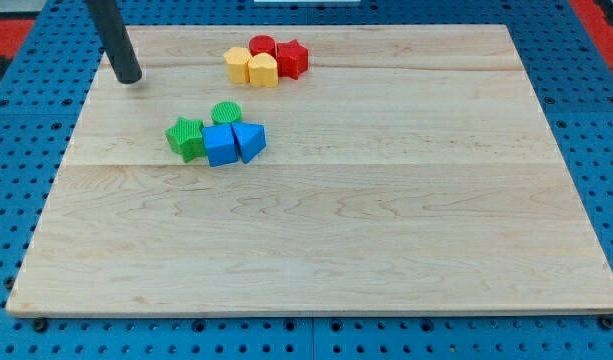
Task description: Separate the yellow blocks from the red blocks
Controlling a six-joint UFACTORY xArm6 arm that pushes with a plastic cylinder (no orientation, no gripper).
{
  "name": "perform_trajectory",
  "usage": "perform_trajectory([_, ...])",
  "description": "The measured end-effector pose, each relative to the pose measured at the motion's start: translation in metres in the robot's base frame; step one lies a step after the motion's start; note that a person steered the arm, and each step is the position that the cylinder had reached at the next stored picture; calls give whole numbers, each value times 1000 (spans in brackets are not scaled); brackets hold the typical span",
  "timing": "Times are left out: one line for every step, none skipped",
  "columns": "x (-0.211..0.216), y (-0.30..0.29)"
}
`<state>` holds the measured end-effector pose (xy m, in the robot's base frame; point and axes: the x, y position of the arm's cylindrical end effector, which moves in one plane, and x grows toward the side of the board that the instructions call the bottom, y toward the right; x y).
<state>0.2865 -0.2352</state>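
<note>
Two yellow blocks sit side by side near the view's top centre: a left yellow block and a right yellow block. Touching them are a red cylinder just behind and a red star-shaped block to the right. My tip rests on the board at the view's upper left, well to the left of this cluster and apart from every block.
A second cluster lies below: a green star-shaped block, a green cylinder, a blue block and a blue triangular block. The wooden board lies on a blue perforated surface.
</note>
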Motion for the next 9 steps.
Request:
perform_trajectory([-19, 16])
perform_trajectory([-29, 54])
perform_trajectory([-32, 85])
perform_trajectory([-24, 107])
perform_trajectory([-17, 131])
perform_trajectory([-17, 164])
perform_trajectory([-15, 202])
perform_trajectory([-6, 244])
perform_trajectory([21, 270])
